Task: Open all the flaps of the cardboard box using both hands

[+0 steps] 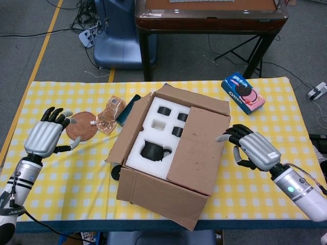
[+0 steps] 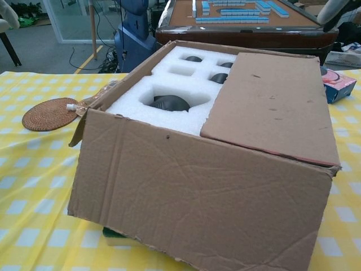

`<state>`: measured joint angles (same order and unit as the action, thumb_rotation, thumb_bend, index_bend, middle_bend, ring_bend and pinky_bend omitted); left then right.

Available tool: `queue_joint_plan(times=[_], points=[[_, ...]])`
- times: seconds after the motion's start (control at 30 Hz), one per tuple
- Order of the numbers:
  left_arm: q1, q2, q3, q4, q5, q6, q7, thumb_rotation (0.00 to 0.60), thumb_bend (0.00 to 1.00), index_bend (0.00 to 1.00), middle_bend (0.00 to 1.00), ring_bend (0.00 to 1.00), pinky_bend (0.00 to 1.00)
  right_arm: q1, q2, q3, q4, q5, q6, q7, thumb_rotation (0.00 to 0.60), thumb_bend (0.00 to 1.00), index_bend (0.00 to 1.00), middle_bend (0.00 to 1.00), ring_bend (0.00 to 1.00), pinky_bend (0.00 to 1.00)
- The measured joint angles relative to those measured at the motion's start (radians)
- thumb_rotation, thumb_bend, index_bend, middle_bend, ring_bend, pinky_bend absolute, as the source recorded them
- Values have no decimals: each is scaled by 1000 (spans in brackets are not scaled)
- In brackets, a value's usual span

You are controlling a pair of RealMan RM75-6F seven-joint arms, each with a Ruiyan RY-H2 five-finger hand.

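The cardboard box (image 1: 171,153) stands mid-table on the yellow checked cloth. Its left flap (image 1: 126,130) hangs outward and its front flap (image 1: 163,199) hangs down. The right flap (image 1: 200,145) lies flat over the right half, also plain in the chest view (image 2: 271,107). White foam (image 1: 153,127) with a dark teapot (image 1: 153,150) and cups shows in the uncovered half. My left hand (image 1: 45,138) hovers far left of the box, fingers apart, holding nothing. My right hand (image 1: 251,148) is at the box's right side, fingers partly curled, tips at the right flap's outer edge; contact is unclear.
A woven coaster (image 1: 82,127), a small clear plastic pouch and a dark flat item (image 1: 127,108) lie left of the box. An Oreo pack (image 1: 243,92) sits at the back right. A wooden table (image 1: 209,18) stands behind.
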<state>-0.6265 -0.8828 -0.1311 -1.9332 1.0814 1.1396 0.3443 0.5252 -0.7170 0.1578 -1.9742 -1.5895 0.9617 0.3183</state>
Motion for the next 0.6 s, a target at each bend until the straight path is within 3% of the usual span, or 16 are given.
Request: queue_joint_plan(times=[0.27, 0.6], points=[[69, -25, 36, 53, 77, 48, -31, 195, 353, 375, 186, 88, 0, 159, -147, 67, 24, 130, -129, -170, 600, 896, 370, 365, 188, 99], [96, -21, 44, 55, 123, 43, -39, 195, 354, 378, 186, 88, 0, 329, -313, 92, 131, 266, -267, -354, 600, 906, 383, 374, 192, 99]])
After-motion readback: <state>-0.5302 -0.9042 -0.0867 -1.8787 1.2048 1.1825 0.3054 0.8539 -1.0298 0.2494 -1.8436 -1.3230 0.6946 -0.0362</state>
